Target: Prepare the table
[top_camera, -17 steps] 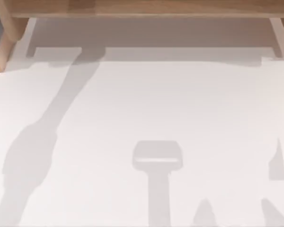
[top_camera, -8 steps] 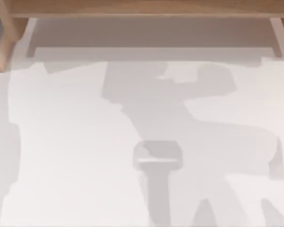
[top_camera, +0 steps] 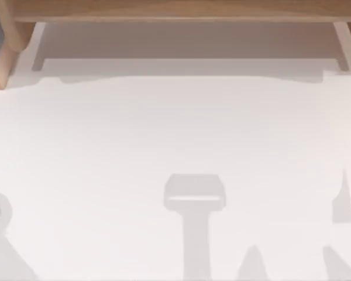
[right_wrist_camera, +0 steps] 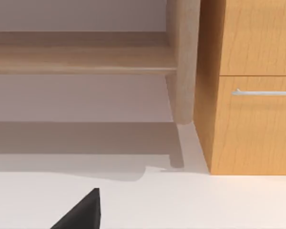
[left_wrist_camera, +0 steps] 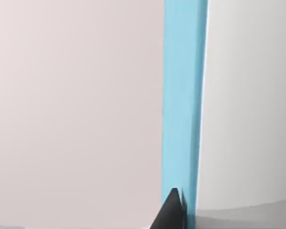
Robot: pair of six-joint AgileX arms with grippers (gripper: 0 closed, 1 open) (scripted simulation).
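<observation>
Top view: the arm shadows that crossed the bench (top_camera: 175, 129) half a second ago have cleared below the wooden shelf (top_camera: 181, 10); nothing sits there yet. Either tool's state cannot be told.

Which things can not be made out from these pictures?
- Left gripper: in the left wrist view only a dark tip is visible, cut off by the picture's edge; open or shut is unclear.
- Right gripper: likewise cut off in the right wrist view.
- Wooden shelf: cropped by the top view's upper edge.
- Table: only grey shadows lie on it; their sources are outside the frame.
</observation>
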